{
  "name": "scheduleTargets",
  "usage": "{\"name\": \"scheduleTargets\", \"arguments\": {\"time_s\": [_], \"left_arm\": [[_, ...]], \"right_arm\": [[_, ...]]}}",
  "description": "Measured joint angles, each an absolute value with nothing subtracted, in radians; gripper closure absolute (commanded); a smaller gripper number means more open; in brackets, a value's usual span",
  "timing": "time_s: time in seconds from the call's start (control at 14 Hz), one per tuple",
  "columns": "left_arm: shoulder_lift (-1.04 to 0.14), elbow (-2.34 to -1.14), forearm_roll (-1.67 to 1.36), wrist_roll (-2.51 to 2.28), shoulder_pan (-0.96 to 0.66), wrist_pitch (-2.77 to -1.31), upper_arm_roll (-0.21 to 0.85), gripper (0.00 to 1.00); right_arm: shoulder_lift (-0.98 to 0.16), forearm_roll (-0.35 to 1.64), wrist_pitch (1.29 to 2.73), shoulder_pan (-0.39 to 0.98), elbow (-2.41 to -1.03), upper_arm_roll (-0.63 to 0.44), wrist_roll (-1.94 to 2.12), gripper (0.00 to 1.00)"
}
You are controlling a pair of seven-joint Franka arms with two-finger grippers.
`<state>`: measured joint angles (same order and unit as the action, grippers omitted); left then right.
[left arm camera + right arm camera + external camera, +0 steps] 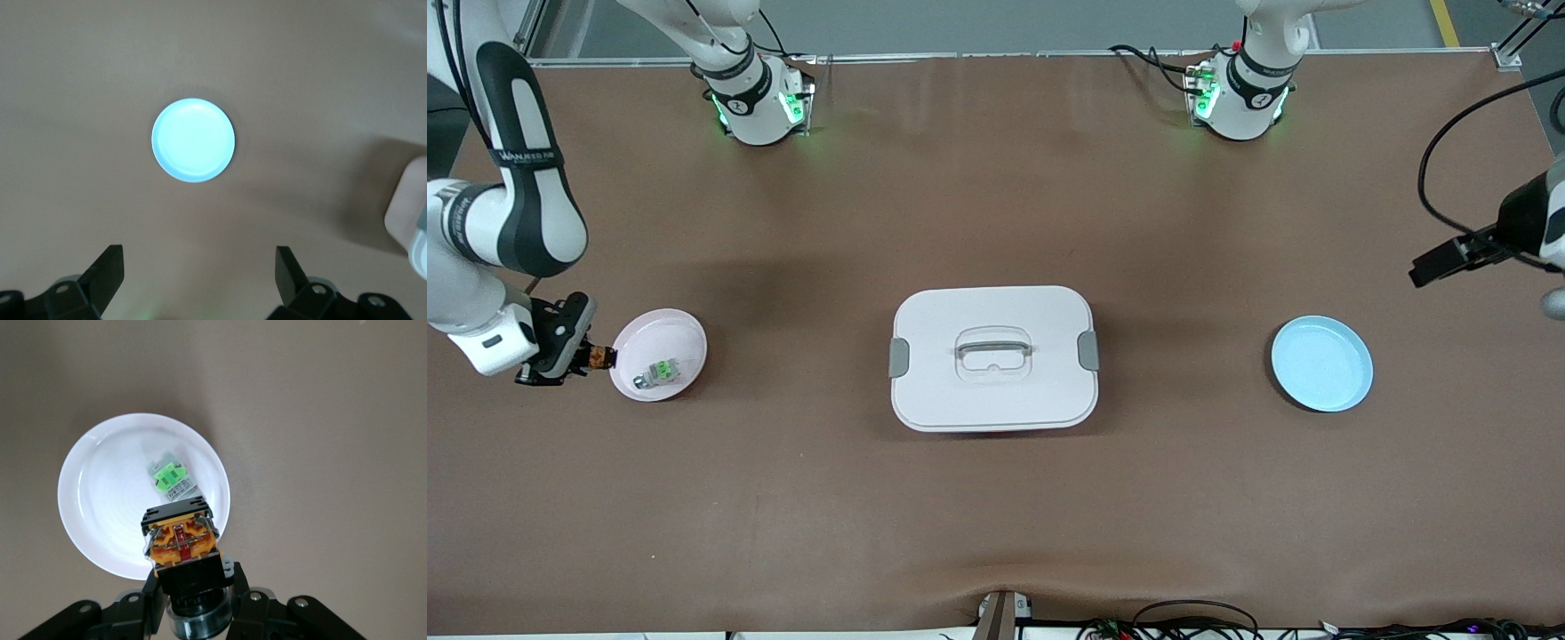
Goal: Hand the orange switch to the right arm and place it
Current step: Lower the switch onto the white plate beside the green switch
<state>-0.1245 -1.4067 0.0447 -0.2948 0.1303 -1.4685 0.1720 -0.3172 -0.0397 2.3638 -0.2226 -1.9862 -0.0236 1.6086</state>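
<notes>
Switch: small black blocky orange switch gripped between the right gripper fingers, over the rim of the pale pink round plate.
Plate holds: clear part with green top.
Left gripper: spread wide, holding nothing, above the light blue round plate.
Centre: white lidded box.

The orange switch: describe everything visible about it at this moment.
The orange switch is a small blocky part with a black frame, an orange face with metal contacts and a red centre, and a black body ending in a silvery ring. The right end effector is shut on that body, holding it in the air over the rim of the pink plate, orange face pointing toward the plate. It touches nothing else.
</notes>
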Motion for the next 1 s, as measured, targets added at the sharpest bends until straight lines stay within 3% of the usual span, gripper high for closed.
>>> {"name": "scheduleTargets", "arguments": {"time_s": [0.5, 1.0], "left_arm": [[0.027, -1.555, 0.021, -0.184, 0.070, -1.466, 0.080, 0.00], [0.050, -1.585, 0.021, -0.171, 0.066, -1.477, 0.075, 0.00]], "right_arm": [[-0.352, -0.040, 2.464, -0.238, -2.098, -0.024, 1.617, 0.92], [-0.352, -0.040, 2.601, -0.268, -2.213, -0.023, 1.653, 0.92]]}}
